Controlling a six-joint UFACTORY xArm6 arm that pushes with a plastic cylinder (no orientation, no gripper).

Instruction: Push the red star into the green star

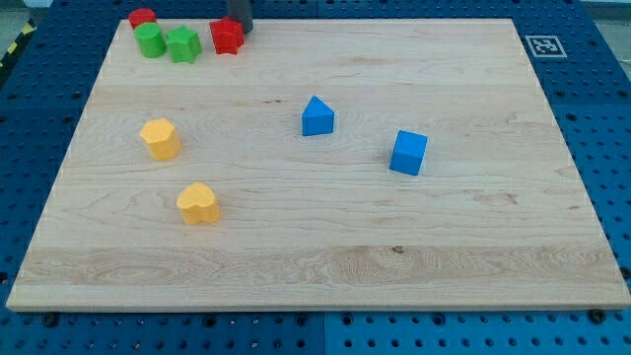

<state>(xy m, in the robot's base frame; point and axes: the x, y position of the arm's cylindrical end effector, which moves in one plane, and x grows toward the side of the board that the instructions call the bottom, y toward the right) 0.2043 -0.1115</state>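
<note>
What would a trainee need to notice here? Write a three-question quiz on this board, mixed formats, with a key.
1. True or false: the red star-shaped block touches the green star-shaped block.
2. Which block lies nearest the view's bottom? A) blue cube B) yellow heart-shaped block C) blue triangular block
3. Fill in: my tip sits at the red star's view-______ side.

Key:
1. False; a narrow strip of the wooden board shows between them.
2. B.
3. Right, at its upper edge.
</note>
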